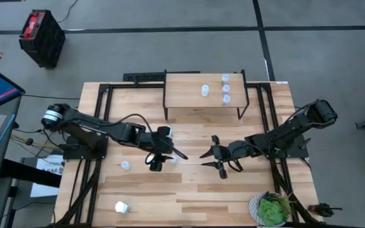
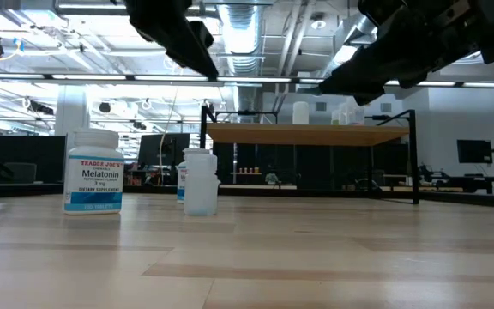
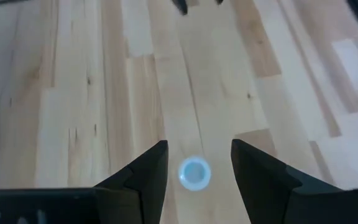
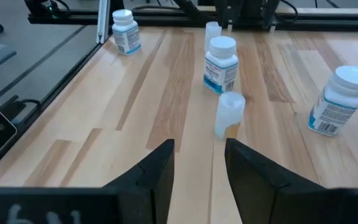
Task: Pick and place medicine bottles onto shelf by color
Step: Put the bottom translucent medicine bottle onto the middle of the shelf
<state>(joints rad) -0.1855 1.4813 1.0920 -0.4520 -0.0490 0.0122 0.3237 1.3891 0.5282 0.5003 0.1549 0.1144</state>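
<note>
So far, the shelf (image 1: 189, 95) carries 4 bottles: 1 at its middle (image 1: 204, 90) and 3 in a row near its right end (image 1: 225, 88). Left to right on the table, a white bottle (image 1: 121, 206) sits near the front-left corner, a small pale one (image 1: 125, 165) stands farther in, and more stand around the left gripper (image 1: 170, 154). Its jaws hang parted and empty directly over a small bluish bottle (image 3: 195, 173), likely next. The right gripper (image 1: 209, 159) hovers mid-table, parted and empty.

Four white bottles (image 4: 221, 62), five translucent bottles (image 4: 229, 115), one shelf (image 1: 189, 95).
</note>
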